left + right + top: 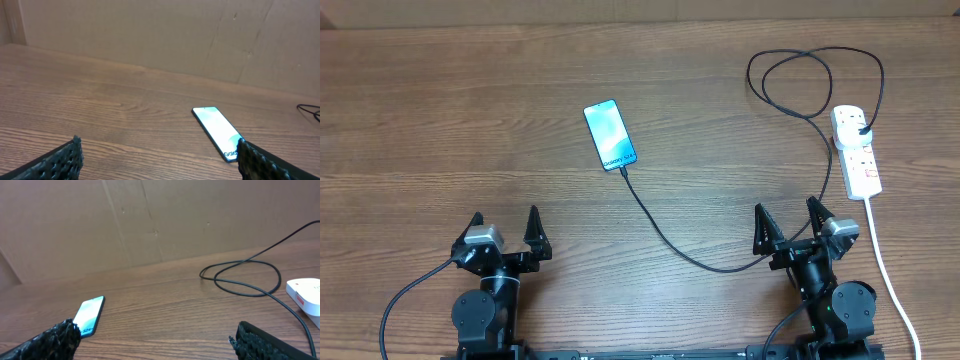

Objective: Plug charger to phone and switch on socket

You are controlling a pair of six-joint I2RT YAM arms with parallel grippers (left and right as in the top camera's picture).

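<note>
Opening on the broad wooden table [440, 100], with plenty of bare grain to work over. Parked high along its near edge, left gripper [504, 216] and right gripper [785, 207] alike, fingers spread wide on both and pinching nothing. Looks like a rest pose, kept clear of the wiring. Ahead and off to the right of the right fingers, the white socket [857, 150], set within that arm's easy reach, probably for flicking it on from there. Cannot tell from here whether already switched on. Further ahead, between the two pairs of fingers and somewhat nearer the left pair, the phone [610, 134], lying flat with lit screen facing up. Then the thin black charger [650, 214], trailing from the phone's near end, passing close by the right fingers and looping round to the socket. Appears seated at both ends already, though too small to confirm. Leaves switching on as the likely remaining job.
</note>
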